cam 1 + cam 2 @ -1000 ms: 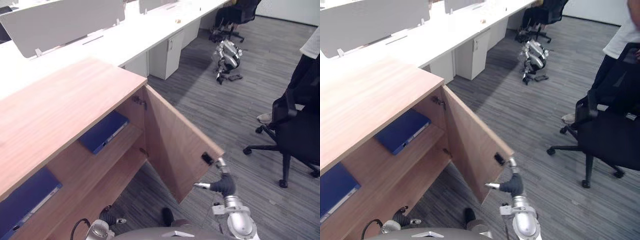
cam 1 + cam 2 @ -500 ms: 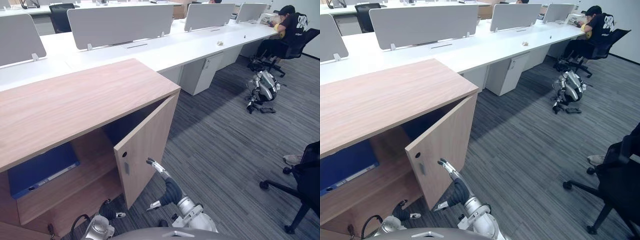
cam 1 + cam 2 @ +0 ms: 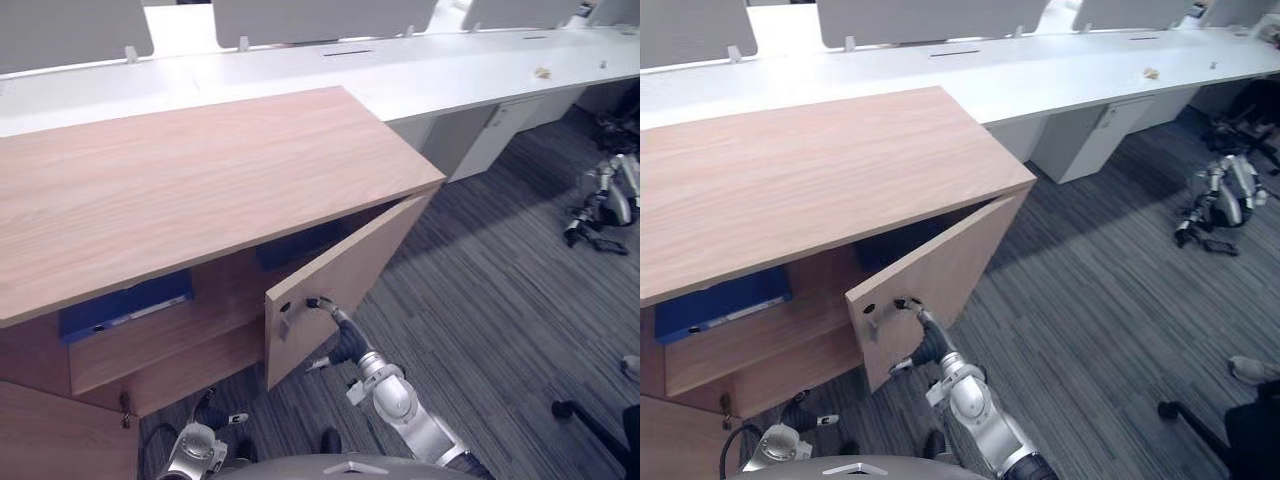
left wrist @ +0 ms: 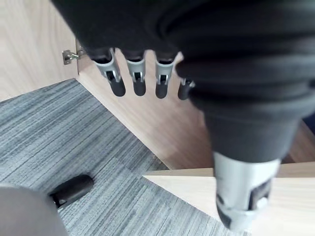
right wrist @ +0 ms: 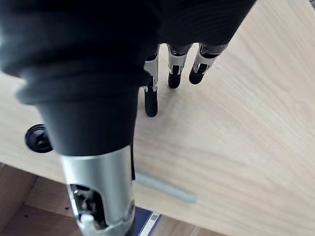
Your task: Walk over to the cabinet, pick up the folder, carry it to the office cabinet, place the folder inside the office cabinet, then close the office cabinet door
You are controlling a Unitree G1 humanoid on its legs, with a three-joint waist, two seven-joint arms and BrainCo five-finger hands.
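The wooden office cabinet [image 3: 190, 180] stands in front of me with its right door [image 3: 345, 280] partly ajar. My right hand [image 3: 343, 343] is open, its straight fingers [image 5: 173, 69] flat against the door's outer face, near the handle [image 5: 165, 187] and a round black lock [image 5: 37, 138]. Two blue folders lie on the shelf inside, one at the left [image 3: 125, 305] and one deeper behind the door [image 3: 295, 245]. My left hand [image 3: 212, 413] hangs low by the cabinet's base, its fingers [image 4: 135, 73] straight and holding nothing.
A second wooden door panel [image 3: 45, 435] stands out at the lower left, its hinge [image 4: 71, 56] showing. White desks with grey screens [image 3: 480, 75] run behind the cabinet. Another robot [image 3: 605, 195] lies on the carpet at right, near a chair base [image 3: 1200, 425] and a person's shoe [image 3: 1252, 370].
The camera has turned toward the cabinet. The right door has swung from wide open to nearly closed, with my right hand following against its face.
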